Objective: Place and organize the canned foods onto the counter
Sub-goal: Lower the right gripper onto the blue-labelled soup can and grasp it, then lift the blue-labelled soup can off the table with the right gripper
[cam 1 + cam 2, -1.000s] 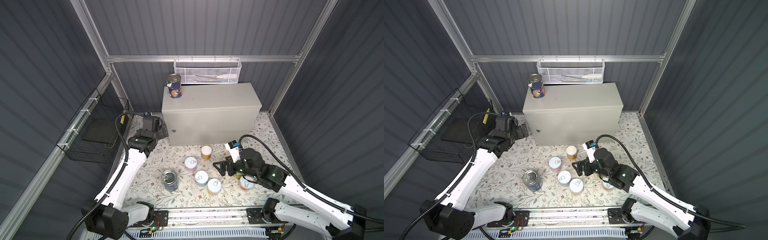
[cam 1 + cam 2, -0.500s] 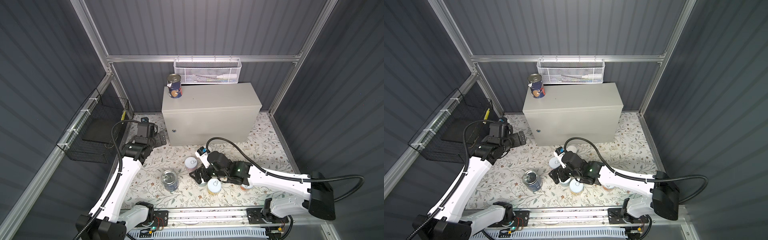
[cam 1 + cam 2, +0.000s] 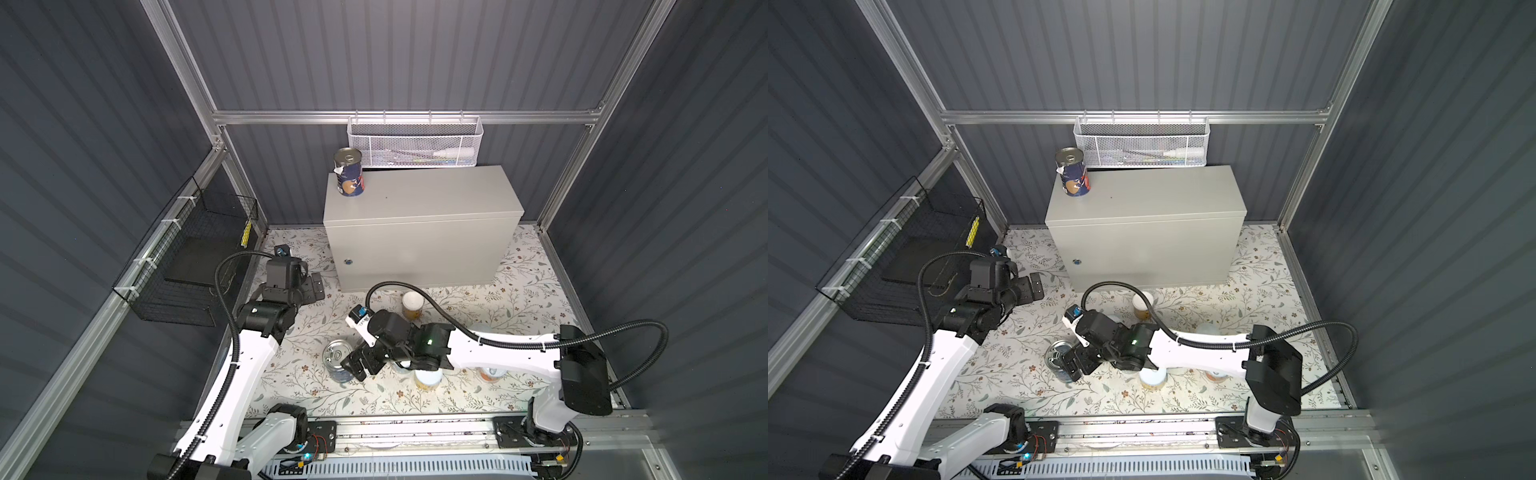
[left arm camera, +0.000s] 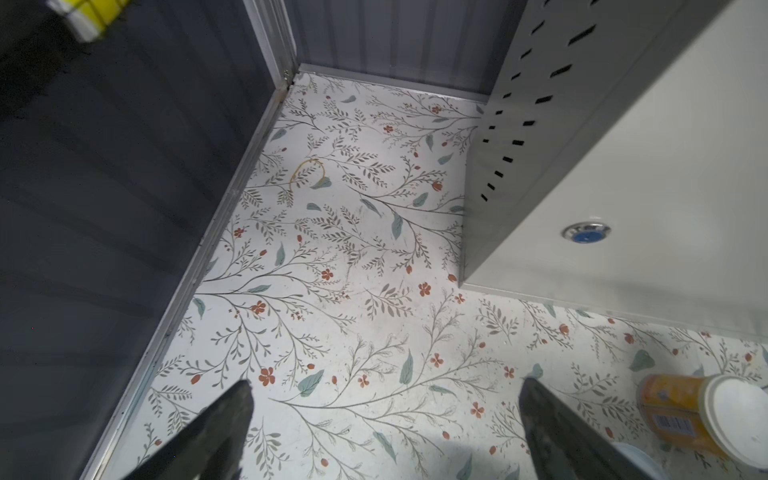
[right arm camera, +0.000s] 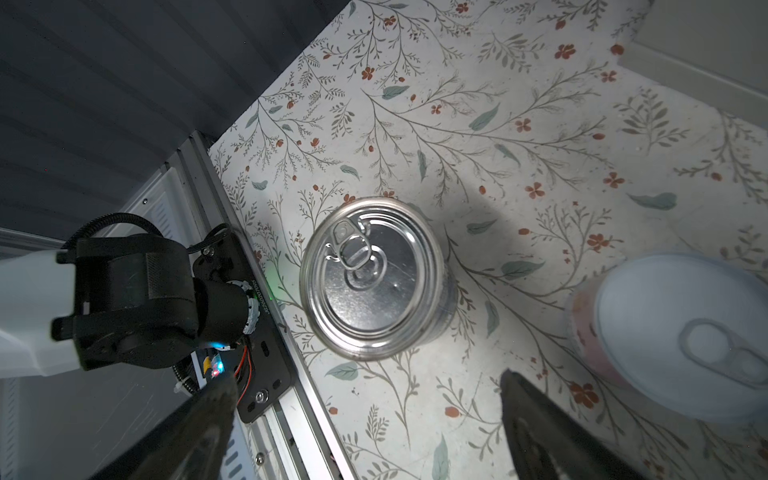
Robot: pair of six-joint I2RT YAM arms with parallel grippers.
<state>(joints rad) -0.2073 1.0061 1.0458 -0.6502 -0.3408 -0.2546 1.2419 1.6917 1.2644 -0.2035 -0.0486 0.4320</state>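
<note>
A dark-blue-labelled, silver-lidded can stands on the left back corner of the beige counter. A second silver-lidded can stands upright on the floral floor. My right gripper is open just beside it; the can lies ahead of the fingers, not between them. Small white-lidded cans stand nearby: an orange one, a pink one and one under the right arm. My left gripper is open and empty over bare floor left of the counter.
A white mesh basket hangs on the back rail above the counter. A black wire basket hangs on the left wall beside the left arm. The metal base rail runs along the front edge.
The right arm has swung left across the floor, from the small cans to the silver-lidded can. The left arm has drawn back and down from the counter's left front corner. Both grippers stay open.
</note>
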